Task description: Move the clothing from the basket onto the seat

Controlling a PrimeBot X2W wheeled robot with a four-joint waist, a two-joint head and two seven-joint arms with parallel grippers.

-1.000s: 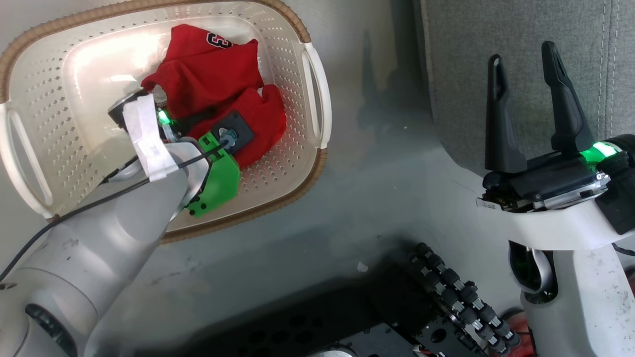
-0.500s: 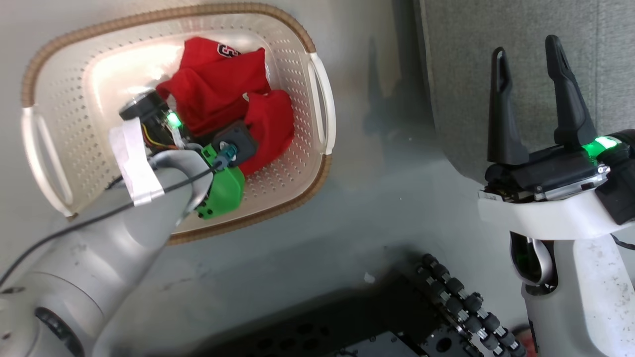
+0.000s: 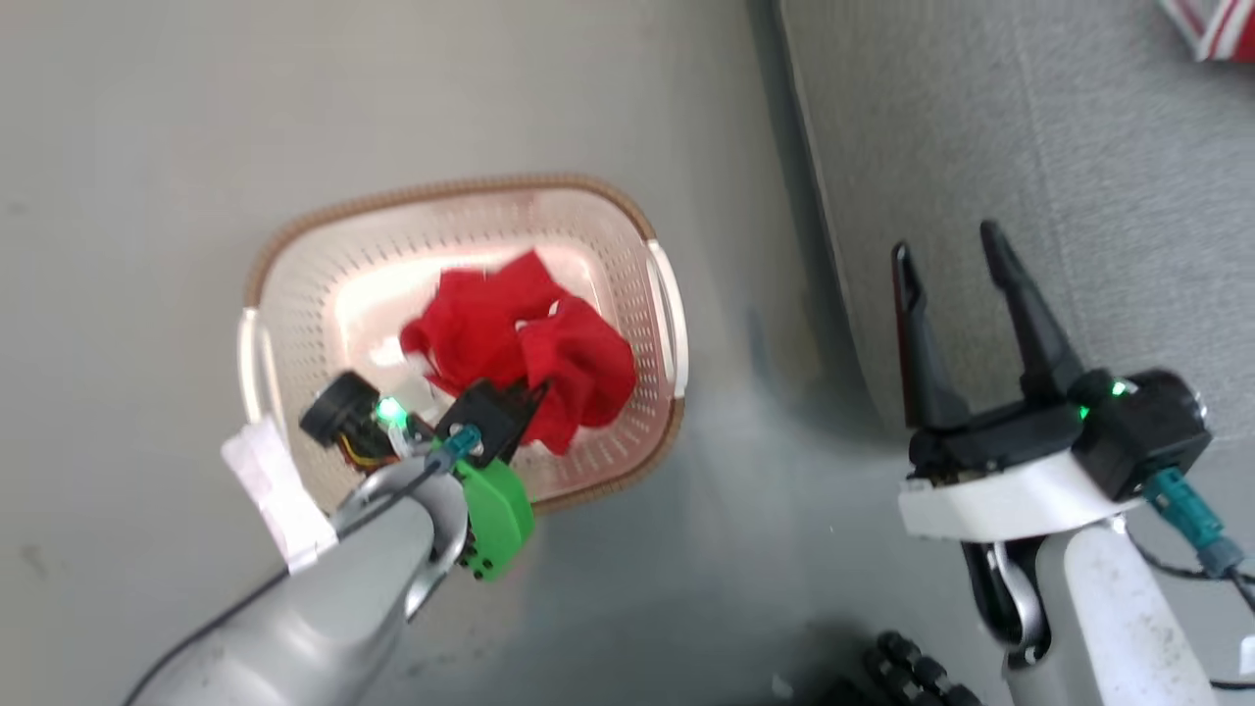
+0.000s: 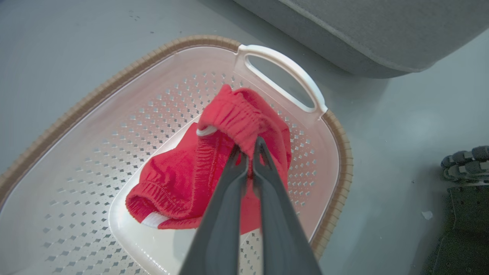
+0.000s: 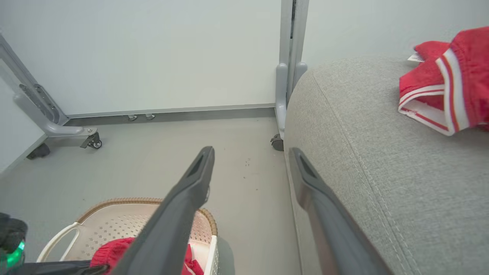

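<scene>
Loosely bunched red clothing [image 4: 179, 179] lies inside the basket [image 4: 133, 126].

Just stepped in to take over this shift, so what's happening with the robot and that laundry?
The robot is emptying the basket onto the seat. Its left end effector is shut on a red garment bunched inside the basket, not yet carried over. The right end effector is open and holds nothing, at the seat's edge. A second red garment, trimmed with white stripes, already lies on the seat.
</scene>
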